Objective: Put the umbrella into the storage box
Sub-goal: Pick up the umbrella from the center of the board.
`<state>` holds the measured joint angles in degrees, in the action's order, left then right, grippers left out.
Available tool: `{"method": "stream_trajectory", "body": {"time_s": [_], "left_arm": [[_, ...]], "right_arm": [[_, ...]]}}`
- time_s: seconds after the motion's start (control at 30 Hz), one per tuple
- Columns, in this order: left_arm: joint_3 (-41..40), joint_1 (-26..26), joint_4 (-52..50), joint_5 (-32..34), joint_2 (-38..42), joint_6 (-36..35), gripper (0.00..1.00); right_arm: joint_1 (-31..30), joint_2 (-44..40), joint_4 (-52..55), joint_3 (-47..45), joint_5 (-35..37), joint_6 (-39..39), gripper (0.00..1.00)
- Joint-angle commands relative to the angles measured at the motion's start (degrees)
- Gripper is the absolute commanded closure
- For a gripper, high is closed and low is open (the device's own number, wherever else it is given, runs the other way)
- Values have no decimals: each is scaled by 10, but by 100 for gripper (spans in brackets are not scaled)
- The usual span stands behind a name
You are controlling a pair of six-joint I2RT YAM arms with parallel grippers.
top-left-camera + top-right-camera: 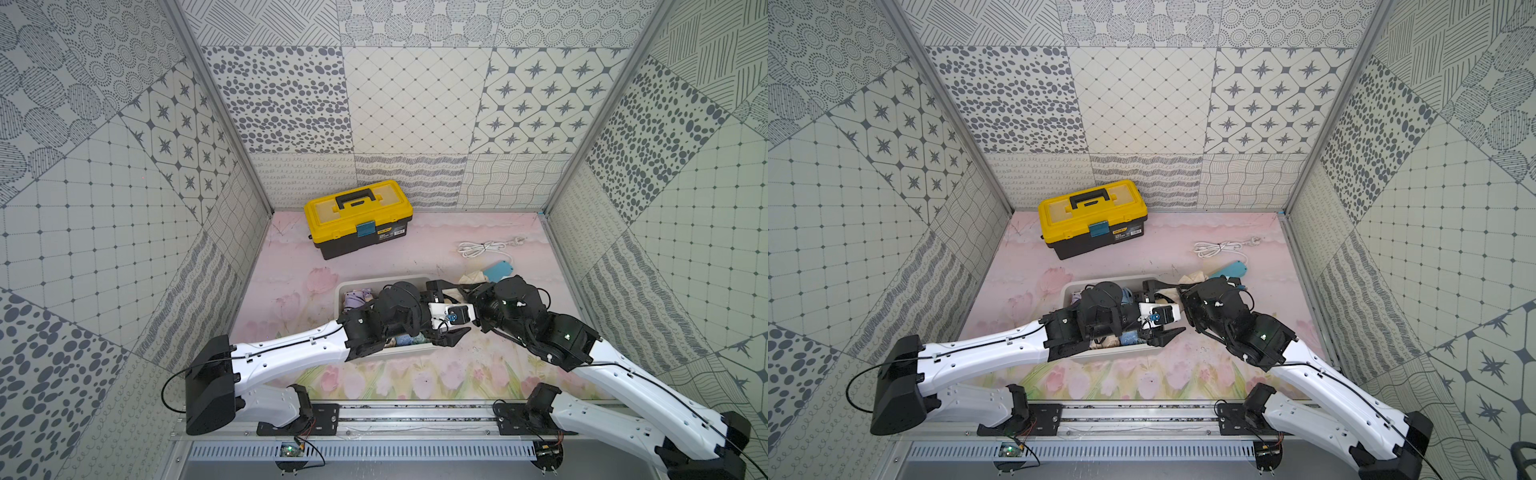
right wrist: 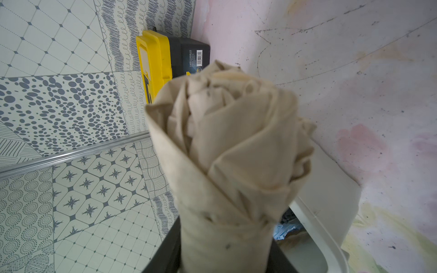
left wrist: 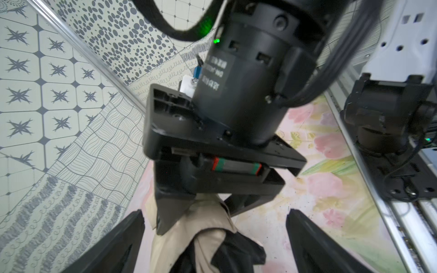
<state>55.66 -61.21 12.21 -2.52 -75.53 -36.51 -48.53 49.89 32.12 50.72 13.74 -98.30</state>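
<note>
The storage box (image 1: 386,354) sits mid-table. At its 3 o'clock end the right gripper (image 2: 227,255) clamps the rolled beige umbrella (image 2: 231,146), probably to steer it in. The left gripper (image 3: 214,219) straddles it, jaws wide, holding nothing. A toolbox (image 1: 357,220) stands at 11 o'clock.

Your two top views sit high above the base rail (image 1: 415,415), tilted steeply down toward the back wall (image 1: 415,104). They are far enough off to hold the whole surface (image 1: 478,365), and they overlap almost wholly. Your left wrist view rides close behind its own jaws, facing rightward across the surface, tight on the right gripper (image 3: 201,219) and the umbrella (image 3: 184,236). Your right wrist view looks along that same umbrella from very near, toward the back-left corner. It catches the toolbox (image 2: 153,66) and the storage box (image 2: 331,189), both also in both top views.
</note>
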Motion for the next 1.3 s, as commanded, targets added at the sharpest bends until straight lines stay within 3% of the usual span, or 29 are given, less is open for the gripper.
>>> {"method": "stream_trajectory", "body": {"time_s": [0.0, 0.1, 0.33, 0.47, 0.6, 0.9, 0.97, 1.1, 1.27], "left_arm": [[-8, -4, 39, 113, 0, -95, 1], [-23, -4, 40, 121, 9, -106, 1], [-47, -3, 24, 126, 30, -101, 15], [-42, -2, 28, 130, 21, -109, 30], [-34, -1, 36, 134, 7, -116, 38], [-18, -2, 27, 157, 4, -138, 66], [-19, -2, 23, 160, 5, -140, 67], [-17, -1, 17, 156, 6, -139, 72], [-8, 4, -2, 144, 10, -125, 96]], "right_arm": [[-9, -1, -68, -3, 33, -26, 60], [-9, -3, -65, 3, 40, -24, 60], [-9, -1, -68, 3, 41, -31, 60], [-9, 7, -78, 8, 31, -30, 60], [-9, 9, -83, 9, 30, -33, 61], [-9, 14, -105, -7, 27, -50, 60], [-9, 17, -107, -7, 29, -55, 57], [-9, 13, -105, -9, 48, -58, 33], [-6, -19, -89, -11, 109, -8, 20]]}}
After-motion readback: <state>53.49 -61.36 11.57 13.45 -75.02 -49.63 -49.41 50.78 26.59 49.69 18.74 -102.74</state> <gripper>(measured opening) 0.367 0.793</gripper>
